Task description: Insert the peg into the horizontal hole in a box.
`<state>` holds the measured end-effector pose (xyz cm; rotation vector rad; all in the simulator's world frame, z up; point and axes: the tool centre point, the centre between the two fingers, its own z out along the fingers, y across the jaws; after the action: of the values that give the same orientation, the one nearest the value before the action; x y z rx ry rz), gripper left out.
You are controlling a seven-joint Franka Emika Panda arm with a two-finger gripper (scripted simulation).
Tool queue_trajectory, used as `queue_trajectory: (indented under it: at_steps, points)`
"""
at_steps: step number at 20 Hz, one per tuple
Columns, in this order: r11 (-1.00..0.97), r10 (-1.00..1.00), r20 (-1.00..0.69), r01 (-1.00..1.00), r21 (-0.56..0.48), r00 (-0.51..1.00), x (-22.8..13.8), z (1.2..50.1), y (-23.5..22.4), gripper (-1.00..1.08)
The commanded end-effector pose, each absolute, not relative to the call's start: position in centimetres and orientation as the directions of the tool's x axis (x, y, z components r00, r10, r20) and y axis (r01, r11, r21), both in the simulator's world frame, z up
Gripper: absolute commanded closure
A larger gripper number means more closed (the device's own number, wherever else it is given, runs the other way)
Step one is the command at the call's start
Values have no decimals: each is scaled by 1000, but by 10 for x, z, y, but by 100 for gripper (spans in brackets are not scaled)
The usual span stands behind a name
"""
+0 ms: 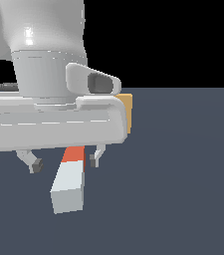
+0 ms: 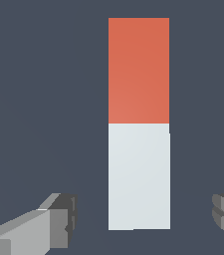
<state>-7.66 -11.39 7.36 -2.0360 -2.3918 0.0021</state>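
So from where I stood, the closest thing was the peg (image 1: 69, 184), lying flat on the dark floor (image 1: 183, 174) with its pale grey end toward the exterior view and the orange-red end pointing away, under the arm. The gripper (image 1: 63, 162) hung right above it with the 2 fingers (image 1: 34, 162) spread wide, 1 on each side of the bar and neither touching it, so nothing was pinched yet. In the wrist view the peg (image 2: 139, 124) ran straight down the gap between the fingertips (image 2: 58, 219), which looked to me like the hand had been squared up to close across the bar's narrow width. I'd guess the grab was meant for the pale half, leaving the far end free to go in. Further back, the box (image 1: 126, 112) only peeked out as a tan sliver behind the wrist housing, well apart from the peg. I couldn't see the hole at all, the arm blocked it.
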Motion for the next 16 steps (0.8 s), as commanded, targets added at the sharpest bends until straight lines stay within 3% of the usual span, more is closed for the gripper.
queue_trajectory:
  at_steps: [1, 16]
  points:
    - [161, 987, 0, 987, -1, -161, -76, 74, -114, -92]
    - [163, 987, 0, 987, 0, -163, -76, 25, -114, -92]
